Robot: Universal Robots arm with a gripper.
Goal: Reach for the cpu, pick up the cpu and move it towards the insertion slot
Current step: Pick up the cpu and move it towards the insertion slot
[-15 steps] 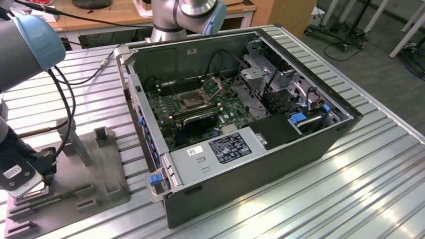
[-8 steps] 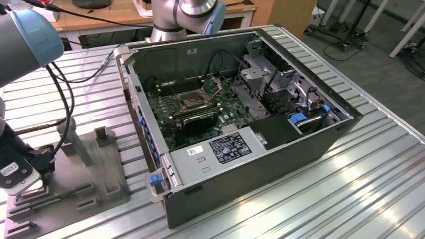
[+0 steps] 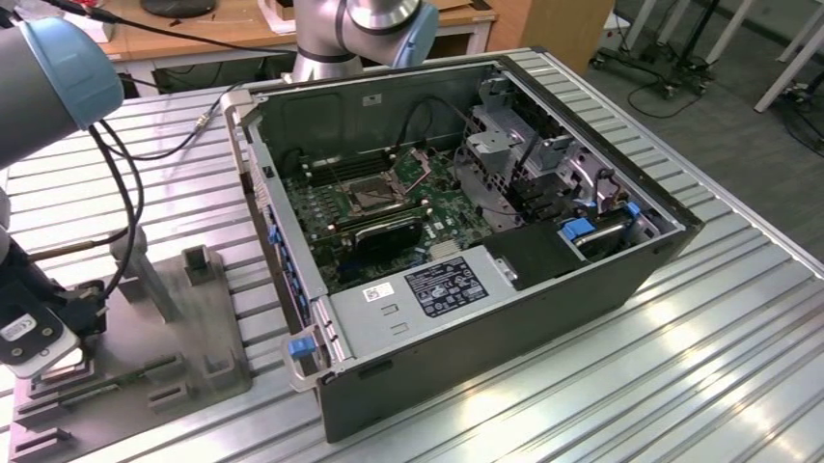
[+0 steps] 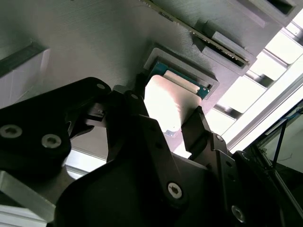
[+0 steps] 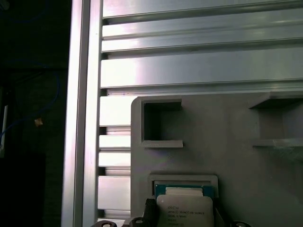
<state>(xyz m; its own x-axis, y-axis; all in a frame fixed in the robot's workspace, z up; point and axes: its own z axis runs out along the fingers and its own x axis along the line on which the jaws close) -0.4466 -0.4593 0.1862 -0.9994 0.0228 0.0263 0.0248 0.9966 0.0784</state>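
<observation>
Currently the gripper (image 4: 168, 113) is down over the grey tray (image 4: 94, 42), its two black fingers (image 4: 199, 127) standing one on either side of the cpu (image 4: 165, 101). They are closed in to the chip's width and look pressed against its opposite edges, so the tool appears to have hold of it, though the actual contact is hard to make out from this angle. The cpu lies flat with its pale metal face up, and in both wrist views a strip of its green board shows along one edge. It sits inside a raised square frame on the tray, and I cannot tell whether it has come off the floor of that recess.

Beyond it, in the first wrist view, the tray carries two raised, open-sided holders (image 5: 161, 125). Past the tray's edge run the ribbed aluminium slats of the table (image 3: 696, 367).

From the exterior view, the arm (image 3: 52, 68) reaches down at the exterior view's left, with the tray beneath it. The insertion slot (image 3: 367, 194) is well apart from there — a dark square socket on the green motherboard (image 3: 438, 207), inside the open computer case (image 3: 541, 289) that lies on its side in the middle of the table.
</observation>
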